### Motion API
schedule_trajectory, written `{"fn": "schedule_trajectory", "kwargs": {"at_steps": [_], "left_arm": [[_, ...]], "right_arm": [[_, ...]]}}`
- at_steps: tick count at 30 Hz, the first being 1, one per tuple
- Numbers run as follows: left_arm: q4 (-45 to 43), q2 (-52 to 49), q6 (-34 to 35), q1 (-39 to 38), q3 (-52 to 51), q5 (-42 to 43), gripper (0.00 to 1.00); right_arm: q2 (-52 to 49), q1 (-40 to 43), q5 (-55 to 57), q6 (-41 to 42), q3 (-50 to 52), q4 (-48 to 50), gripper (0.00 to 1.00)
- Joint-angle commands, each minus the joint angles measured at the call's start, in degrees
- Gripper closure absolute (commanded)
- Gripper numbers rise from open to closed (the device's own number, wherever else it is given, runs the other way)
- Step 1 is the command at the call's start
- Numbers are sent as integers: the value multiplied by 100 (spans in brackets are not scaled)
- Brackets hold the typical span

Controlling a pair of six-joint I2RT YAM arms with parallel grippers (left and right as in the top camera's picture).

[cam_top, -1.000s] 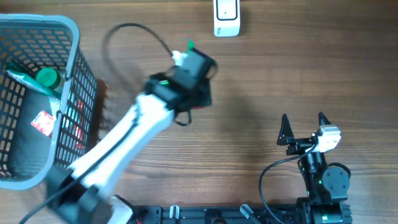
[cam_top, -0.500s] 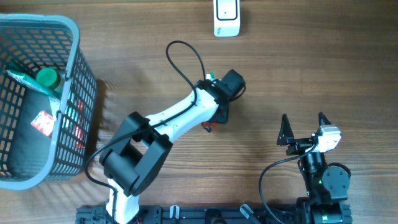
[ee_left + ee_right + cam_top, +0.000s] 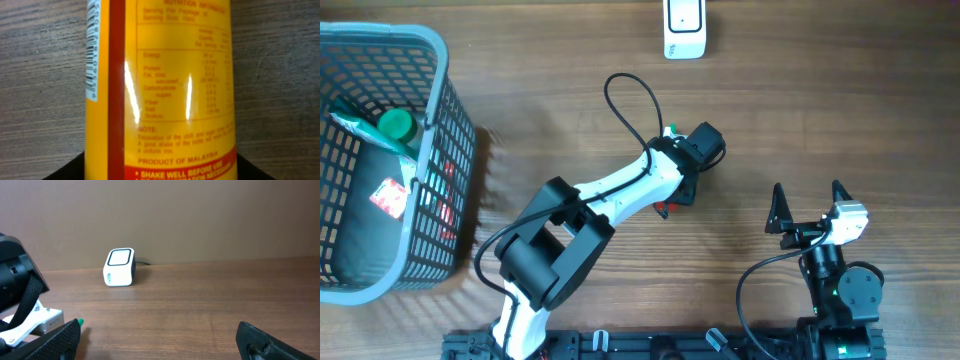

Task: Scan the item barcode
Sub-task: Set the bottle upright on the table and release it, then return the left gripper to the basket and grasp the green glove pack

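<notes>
Sauce bottle, yellow label: mid-table between left gripper fingers; clamped or not, you cannot tell. Right gripper: near right, jaws wide, empty. Scanner: far centre, well apart. Barcode: label's edge; a slack hold could twist it away from the scanner.

My left arm wears white shells between chunky black joints, with a thin black cable looping off it and the sauce bottle's green cap near the wrist. My right arm is black, topped by a white-and-silver wrist block and two pointed black fingers.
</notes>
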State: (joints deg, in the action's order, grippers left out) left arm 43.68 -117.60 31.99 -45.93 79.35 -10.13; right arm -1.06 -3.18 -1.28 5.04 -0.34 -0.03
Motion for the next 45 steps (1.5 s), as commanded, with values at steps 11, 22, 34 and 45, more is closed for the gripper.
{"fn": "schedule_trajectory", "kwargs": {"at_steps": [11, 22, 34, 45], "left_arm": [[1263, 428, -330, -103, 920, -866, 0], [1703, 1967, -328, 243, 1808, -1956, 0], [1106, 4636, -306, 3042, 1808, -2041, 0], [1172, 4717, 192, 7042, 1808, 531, 0]], "right_arm": [[52, -13, -46, -50, 4, 17, 0], [52, -13, -46, -50, 4, 20, 0], [52, -13, -46, -52, 4, 17, 0], [52, -13, -46, -52, 4, 17, 0]]}}
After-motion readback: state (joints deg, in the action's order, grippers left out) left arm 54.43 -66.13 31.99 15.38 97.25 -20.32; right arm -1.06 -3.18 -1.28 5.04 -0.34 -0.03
